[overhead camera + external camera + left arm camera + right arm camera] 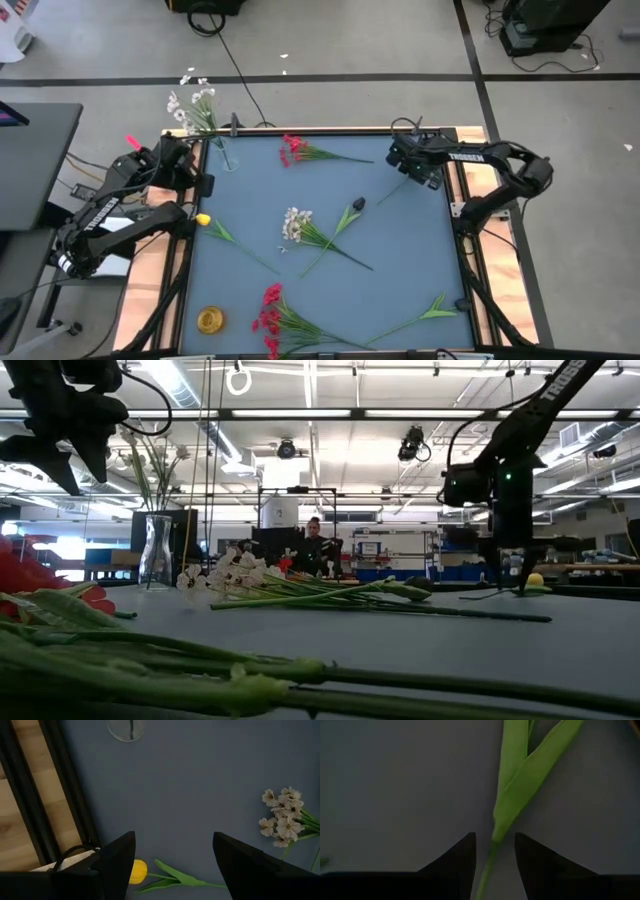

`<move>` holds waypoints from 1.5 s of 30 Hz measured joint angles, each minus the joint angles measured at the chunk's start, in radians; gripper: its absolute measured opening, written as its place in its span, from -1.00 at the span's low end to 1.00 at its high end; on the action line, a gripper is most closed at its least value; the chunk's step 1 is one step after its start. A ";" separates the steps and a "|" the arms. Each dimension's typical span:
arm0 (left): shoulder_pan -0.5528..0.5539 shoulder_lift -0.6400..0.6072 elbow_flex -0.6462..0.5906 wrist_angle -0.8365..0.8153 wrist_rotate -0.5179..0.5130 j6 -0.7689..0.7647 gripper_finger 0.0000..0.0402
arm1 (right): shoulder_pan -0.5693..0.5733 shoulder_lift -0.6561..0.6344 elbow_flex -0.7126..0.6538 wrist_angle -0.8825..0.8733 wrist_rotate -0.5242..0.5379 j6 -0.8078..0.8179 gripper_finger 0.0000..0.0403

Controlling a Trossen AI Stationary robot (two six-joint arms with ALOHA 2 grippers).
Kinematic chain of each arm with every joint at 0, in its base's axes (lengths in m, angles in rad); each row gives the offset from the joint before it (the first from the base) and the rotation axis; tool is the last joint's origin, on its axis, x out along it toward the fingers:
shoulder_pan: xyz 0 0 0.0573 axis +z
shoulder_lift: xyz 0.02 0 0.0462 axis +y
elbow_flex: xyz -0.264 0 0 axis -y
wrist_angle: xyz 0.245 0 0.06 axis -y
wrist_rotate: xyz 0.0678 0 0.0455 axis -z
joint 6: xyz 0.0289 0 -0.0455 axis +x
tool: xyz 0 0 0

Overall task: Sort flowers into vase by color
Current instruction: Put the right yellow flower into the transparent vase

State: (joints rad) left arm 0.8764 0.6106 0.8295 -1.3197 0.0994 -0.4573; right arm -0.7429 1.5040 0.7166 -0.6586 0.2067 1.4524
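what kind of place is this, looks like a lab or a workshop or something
Most likely a robotics lab or open workshop. Two arms stand at a framed blue table strewn with flowers; cables trail over the taped floor, and across the table long ceiling lights hang above benches with equipment, where a person sits.

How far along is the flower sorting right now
Done: one white spray stands in the glass vase. In hand: the right end effector straddles a green stem, fingers apart, not yet closed. The left end effector hovers open over the yellow bud. Left: two red clusters, another white spray, dark bud.
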 joint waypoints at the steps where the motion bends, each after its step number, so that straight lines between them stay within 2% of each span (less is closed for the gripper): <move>1: 0.000 0.000 0.000 0.000 0.000 0.000 0.35 | 0.000 0.017 0.001 0.005 0.002 0.004 -0.28; 6: 0.000 0.000 0.000 0.000 0.000 -0.042 0.35 | 0.006 0.066 0.006 0.002 0.014 -0.021 -0.39; 13: 0.000 0.000 0.000 0.000 0.046 -0.053 0.35 | 0.081 0.005 -0.003 0.014 0.066 -0.042 -0.92; 20: 0.000 0.000 0.000 0.001 0.140 -0.020 0.35 | 0.200 -0.113 -0.002 0.063 0.085 -0.054 -0.90; 23: 0.000 -0.003 0.000 0.021 0.223 -0.002 0.35 | 0.274 -0.164 -0.002 0.183 0.085 -0.154 -0.96; 28: -0.029 -0.019 0.000 0.121 0.335 0.009 0.35 | 0.397 -0.205 -0.002 0.521 0.080 -0.384 -0.96; 32: -0.075 -0.032 0.000 0.310 0.386 0.015 0.35 | 0.496 -0.189 -0.001 0.808 0.063 -0.526 -0.96; 38: -0.166 -0.023 0.000 0.582 0.459 -0.056 0.35 | 0.598 -0.109 0.000 1.192 0.008 -0.708 -0.96; 41: -0.230 -0.020 0.000 0.647 0.460 -0.079 0.35 | 0.632 -0.065 0.015 1.265 0.001 -0.724 -0.96; 45: -0.318 -0.009 0.000 0.718 0.460 -0.080 0.35 | 0.668 0.003 0.072 1.271 -0.050 -0.757 -0.96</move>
State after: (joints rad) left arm 0.5580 0.6016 0.8291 -0.6021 0.5593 -0.5370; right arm -0.0751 1.5066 0.7884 0.6121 0.1570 0.6950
